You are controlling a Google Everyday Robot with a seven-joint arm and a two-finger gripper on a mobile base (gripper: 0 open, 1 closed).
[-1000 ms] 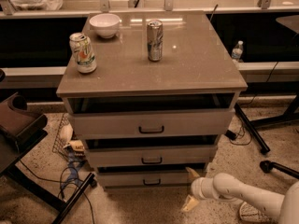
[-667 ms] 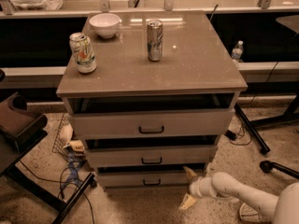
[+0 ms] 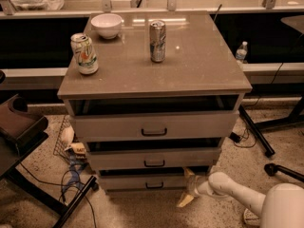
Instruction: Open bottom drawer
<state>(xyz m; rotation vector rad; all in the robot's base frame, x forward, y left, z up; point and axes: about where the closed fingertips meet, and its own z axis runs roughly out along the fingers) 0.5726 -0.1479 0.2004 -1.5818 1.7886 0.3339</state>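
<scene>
The bottom drawer (image 3: 133, 181) is the lowest and narrowest of three grey-beige drawer fronts, with a small dark bar handle (image 3: 154, 185). It sits slightly out from the cabinet, like the two above it. My gripper (image 3: 186, 187) is at floor level by the drawer's right end, to the right of the handle. Its two yellowish fingers are spread apart, one (image 3: 188, 174) pointing up at the drawer's right corner and one (image 3: 184, 201) pointing down to the floor. It holds nothing. My white arm (image 3: 237, 194) reaches in from the lower right.
On the cabinet top (image 3: 199, 65) stand a white bowl (image 3: 106, 24), a green-white can (image 3: 84, 54) and a silver can (image 3: 157, 41). A dark chair (image 3: 19, 137) and cables (image 3: 71, 175) are on the left. Table legs (image 3: 256, 132) and a water bottle (image 3: 241, 52) are on the right.
My gripper has moved a little to the left, closer to the right end of the bottom drawer. The drawers have not moved.
</scene>
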